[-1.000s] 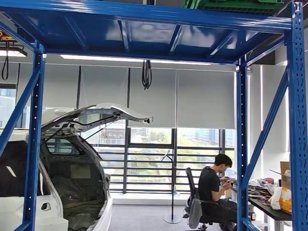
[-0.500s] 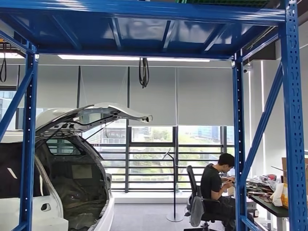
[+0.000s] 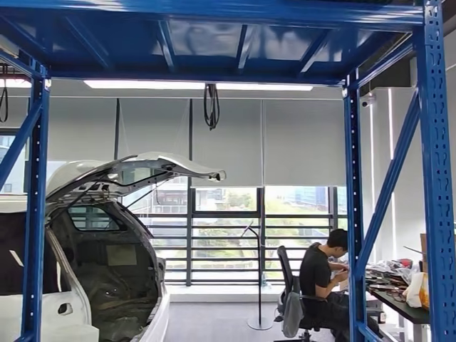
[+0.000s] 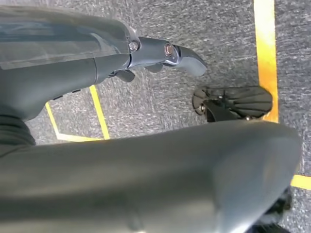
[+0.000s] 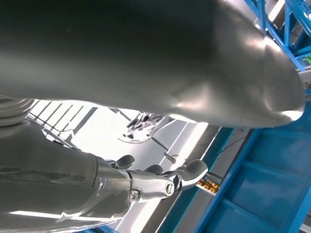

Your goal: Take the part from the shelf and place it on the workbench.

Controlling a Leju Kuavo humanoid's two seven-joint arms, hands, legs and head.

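Note:
The blue steel shelf (image 3: 434,178) frames the head view, its upper deck (image 3: 215,39) seen from underneath and its uprights at both sides. My left hand (image 4: 154,51) hangs over grey carpet, fingers stretched out and apart, with nothing in it. My right hand (image 5: 157,184) is raised beside the blue shelf frame (image 5: 234,160), fingers likewise extended and empty.
Beyond the shelf stands a white car (image 3: 107,235) with its tailgate raised. A person (image 3: 320,278) sits on an office chair at a cluttered desk (image 3: 400,288) at the right. Yellow tape lines (image 4: 266,48) mark the carpet below my left hand.
The shelf in the head picture has shifted left and upward, so the camera has moved. A green thing on top of the shelf has left the picture.

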